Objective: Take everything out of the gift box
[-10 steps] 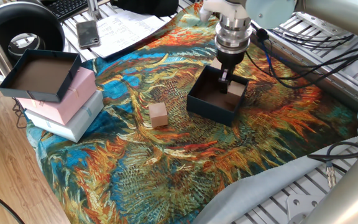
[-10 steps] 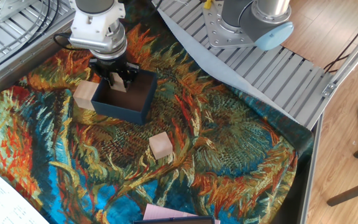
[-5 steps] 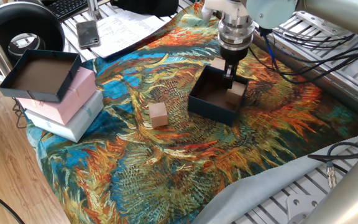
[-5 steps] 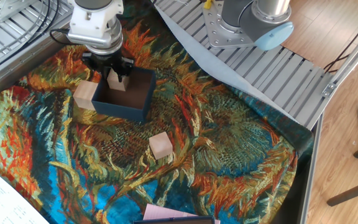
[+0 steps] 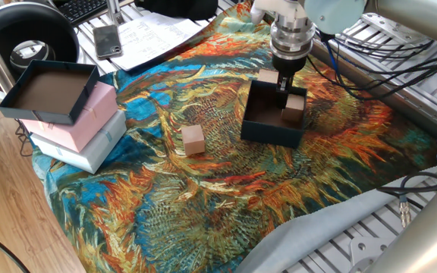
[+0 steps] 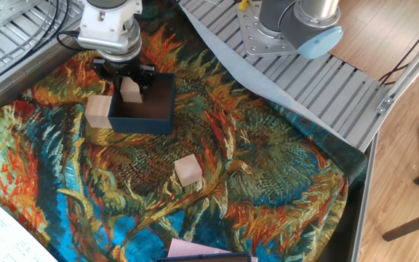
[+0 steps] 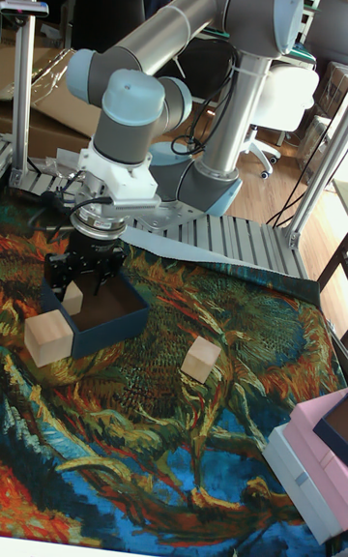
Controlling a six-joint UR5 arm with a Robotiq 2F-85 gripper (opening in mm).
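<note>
A dark shallow lid with brown inside (image 5: 48,91) tops a pink box (image 5: 82,117) stacked on a white box (image 5: 86,148), upon the colourful painted cloth (image 5: 203,197); a smartphone (image 5: 107,40) lies beside papers (image 5: 158,34)

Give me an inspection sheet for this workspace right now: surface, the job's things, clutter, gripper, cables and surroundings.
Surface: colourful painted-pattern cloth over a slatted metal table.
Job's things: small dark navy gift box on the cloth; one pale wooden cube inside the box; second cube outside against the box wall; third cube loose on the cloth.
Clutter: dark lid on stacked pink box and white box; phone; papers.
Gripper: two-finger gripper open at the released cube.
Cables: black cables behind the arm.
Surroundings: wooden floor; office chair.
</note>
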